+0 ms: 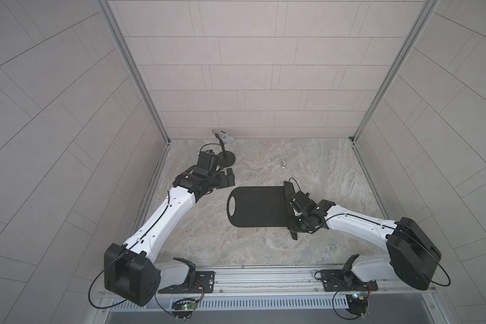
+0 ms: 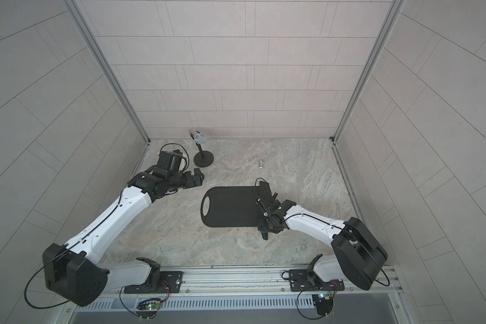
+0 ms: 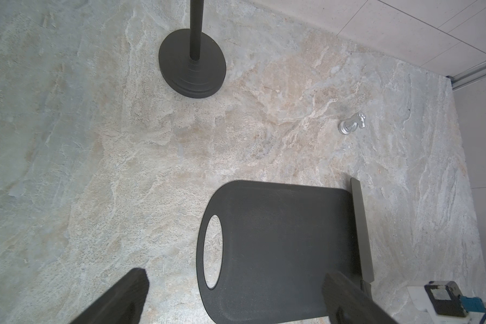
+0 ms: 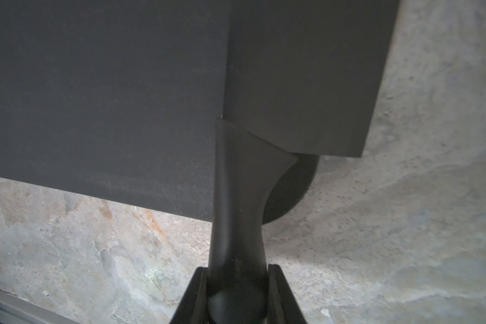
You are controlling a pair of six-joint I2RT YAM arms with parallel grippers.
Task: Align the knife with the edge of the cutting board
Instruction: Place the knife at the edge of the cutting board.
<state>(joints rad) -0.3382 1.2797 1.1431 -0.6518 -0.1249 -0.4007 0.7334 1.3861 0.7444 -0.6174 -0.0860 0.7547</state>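
Our right claw is clamped on the narrow handle of the all-black, wide-bladed knife. Its blade lies along the flat matte-black cutting board, at the end opposite the oval hole, on the marbled table. Our left claw gapes apart.

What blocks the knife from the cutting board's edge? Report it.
Nothing visible does. The right pincer is shut on the knife by its handle, and the blade lies over the cutting board at the end away from its hole.

Tabletop with cutting board, stand
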